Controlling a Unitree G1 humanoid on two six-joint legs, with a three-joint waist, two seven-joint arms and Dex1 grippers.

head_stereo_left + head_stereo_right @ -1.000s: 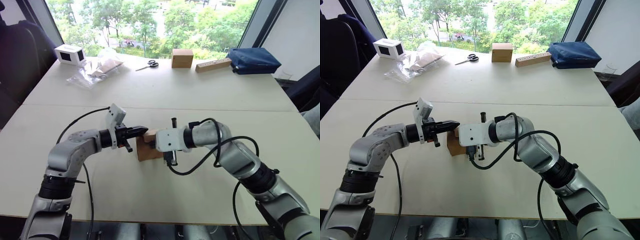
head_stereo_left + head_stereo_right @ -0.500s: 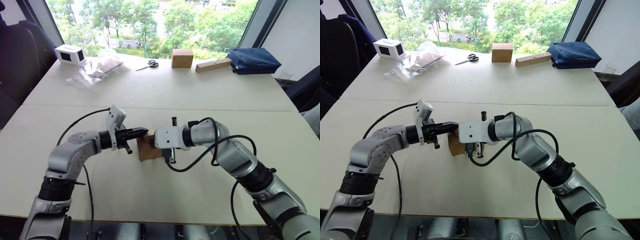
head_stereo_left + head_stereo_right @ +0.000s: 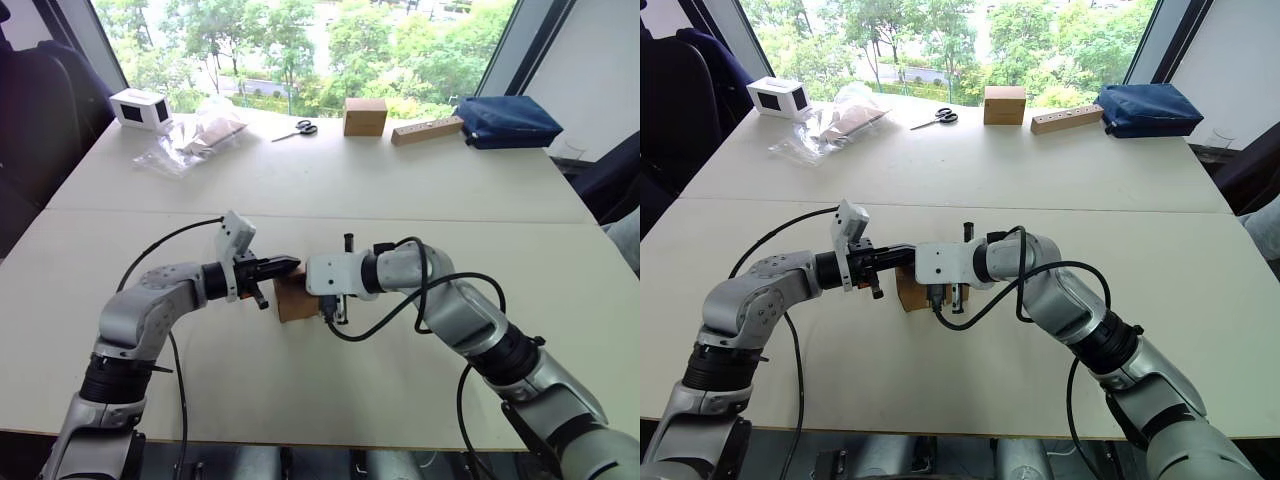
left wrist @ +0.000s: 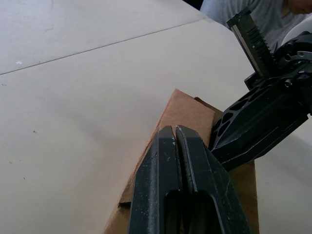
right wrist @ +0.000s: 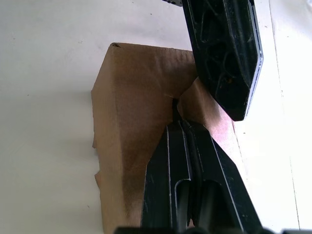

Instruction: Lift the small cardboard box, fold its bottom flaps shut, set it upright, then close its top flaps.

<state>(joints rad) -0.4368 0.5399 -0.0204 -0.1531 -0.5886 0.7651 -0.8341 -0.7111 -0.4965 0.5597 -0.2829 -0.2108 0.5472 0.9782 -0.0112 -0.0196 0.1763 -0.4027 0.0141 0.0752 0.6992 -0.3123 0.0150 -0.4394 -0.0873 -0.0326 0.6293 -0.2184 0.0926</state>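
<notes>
The small cardboard box [image 3: 293, 300] stands on the table [image 3: 330, 190] between my two arms. My left gripper [image 4: 175, 129] is shut, and its tips rest on the box's upper face. From the other side my right gripper [image 5: 180, 125] is shut too, its tips pressing on the top flaps [image 5: 204, 113] where a slit seam shows. The two grippers' tips almost meet over the box. In the left eye view the left gripper [image 3: 291, 264] lies along the box's top edge. The white right wrist block hides most of that face.
Along the far edge lie a white box with a black window [image 3: 139, 107], a plastic bag [image 3: 200, 135], scissors [image 3: 296, 129], a squarer brown box [image 3: 364, 116], a wooden block [image 3: 427, 130] and a blue bag [image 3: 505, 120]. A person's grey sleeve [image 4: 253, 12] shows beyond the table.
Both grippers have edged a little closer together over the box, the right wrist shifting slightly to the left. The box has stayed in place.
</notes>
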